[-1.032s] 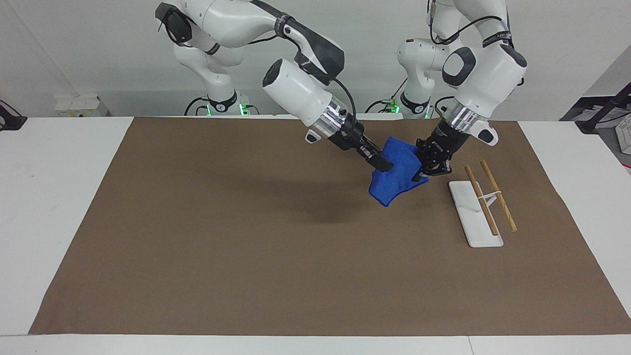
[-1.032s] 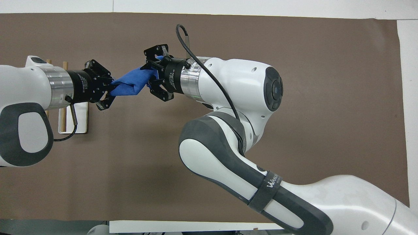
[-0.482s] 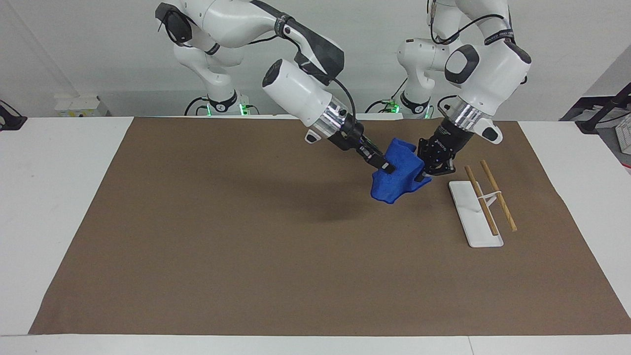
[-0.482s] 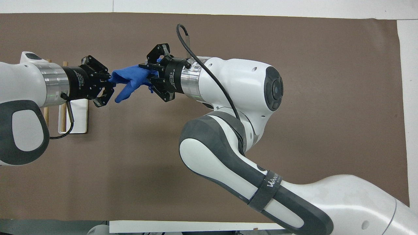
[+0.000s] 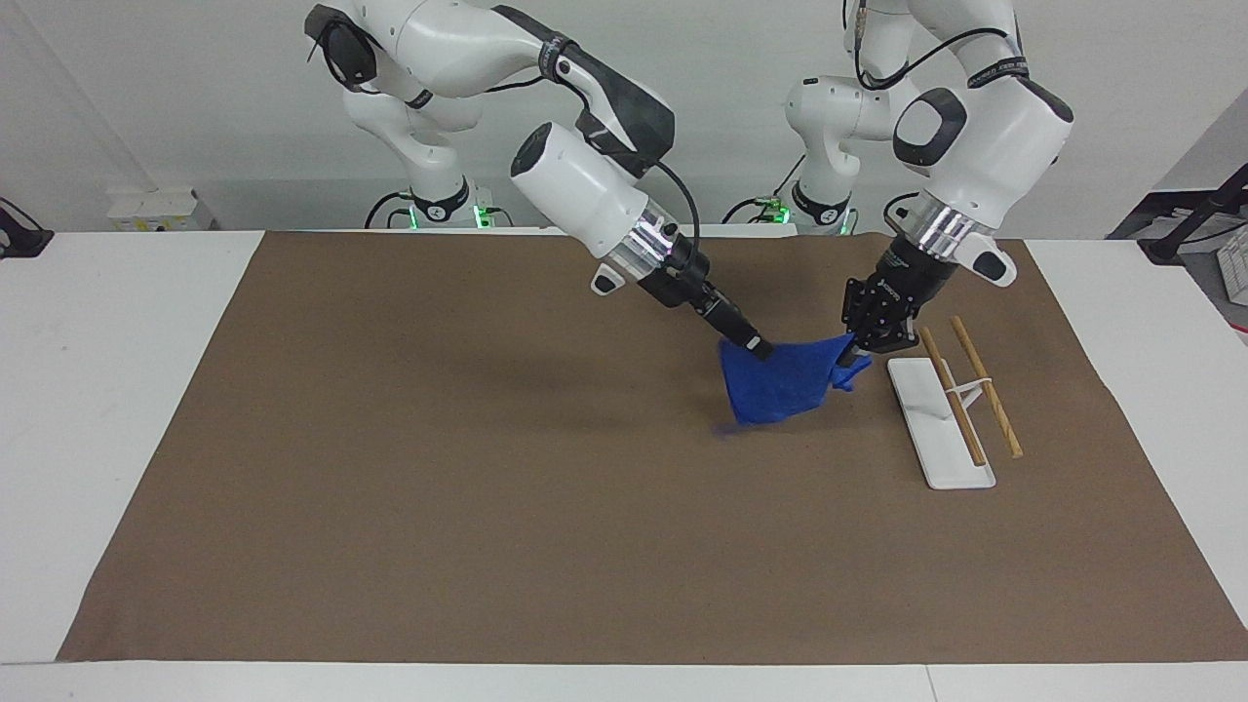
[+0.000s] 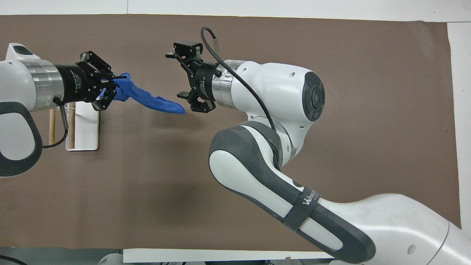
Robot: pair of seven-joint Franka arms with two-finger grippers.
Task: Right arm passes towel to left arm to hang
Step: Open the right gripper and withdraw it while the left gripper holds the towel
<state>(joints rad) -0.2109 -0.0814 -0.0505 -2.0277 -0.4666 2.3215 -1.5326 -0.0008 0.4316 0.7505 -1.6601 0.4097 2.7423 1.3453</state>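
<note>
While clamping one corner of the towel (image 5: 780, 390) in the left arm's shut fingers (image 5: 858, 349), held it aloft over the brown mat (image 5: 439, 468), just beside the rack (image 5: 938, 429) at the left arm's end of the table, probably so the cloth could drape free for hanging. Had the right arm's fingers (image 6: 186, 48) spread wide by the towel's loose end, gripping nothing, likely to clear the handover without snagging. Not yet hung on the wooden rods.
</note>
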